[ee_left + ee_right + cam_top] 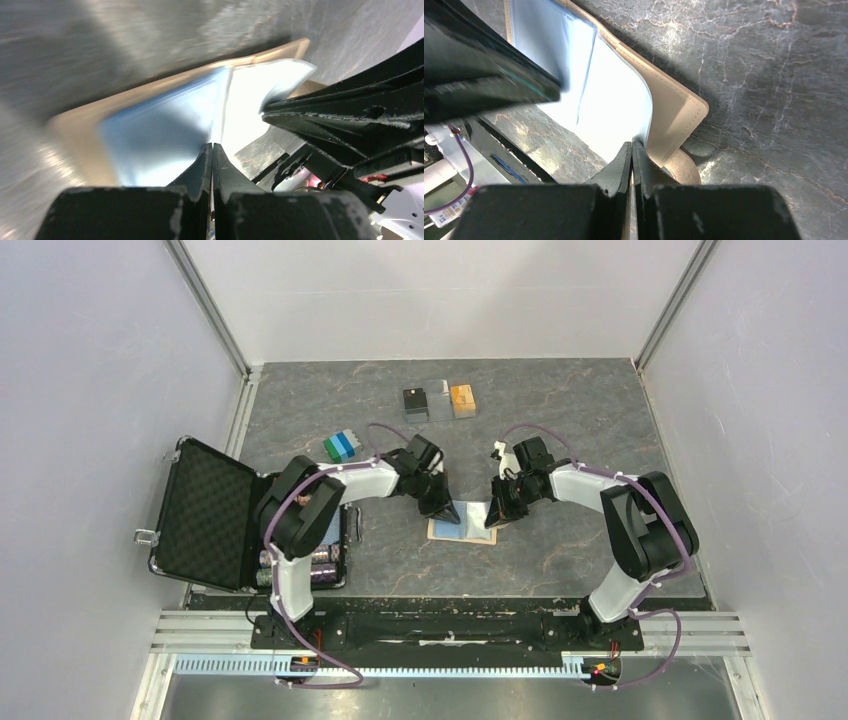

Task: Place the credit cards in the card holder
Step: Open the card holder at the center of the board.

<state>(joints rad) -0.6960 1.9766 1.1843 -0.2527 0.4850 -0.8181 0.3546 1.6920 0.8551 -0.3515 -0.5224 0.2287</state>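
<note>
Under the left gripper [449, 511], card holder [463, 533] half-hidden.

Tan card holder [462, 531] — open on the table [570, 440], light-blue inside up — inner leaves lifted.

A: Counts?
B: One card holder [462, 530] between left gripper [447, 511] and right gripper [497, 515]. Beyond them: one black box [415, 403], one orange box [462, 398].
A: Left of them?
B: One green-blue block stack [341, 446], one open black case [200, 510].
</note>
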